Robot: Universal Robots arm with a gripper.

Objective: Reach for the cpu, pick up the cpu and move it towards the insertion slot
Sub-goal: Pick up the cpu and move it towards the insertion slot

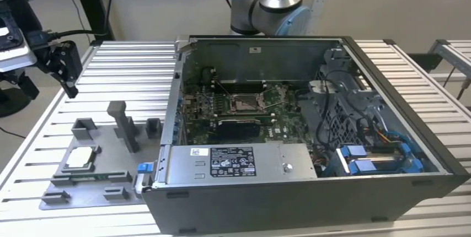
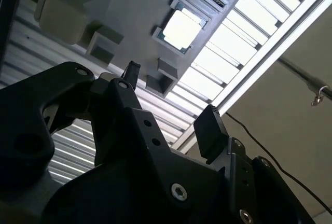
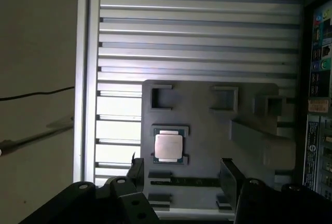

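The cpu [image 1: 79, 159], a small pale square chip, lies flat in a pocket of the grey fixture [image 1: 110, 179] on the exterior view's left, beside the open computer case [image 1: 309, 193]. It also shows in both wrist views, cpu [image 3: 168, 146] and cpu [image 2: 181, 29]. My gripper [image 1: 70, 85] hangs above the slatted table, up and behind the fixture and well apart from the chip. Its two black fingers stand open with nothing between them: gripper [image 3: 182, 171], gripper [image 2: 171, 99]. The insertion slot [image 1: 246, 102], a silver-framed socket, sits on the green board inside the case.
Upright grey posts [image 1: 121, 124] rise from the fixture near the case wall. A long thin memory stick [image 1: 88, 175] lies in front of the cpu. Cables and blue parts [image 1: 368, 157] fill the case's right side. The arm's base [image 1: 268, 5] stands behind the case.
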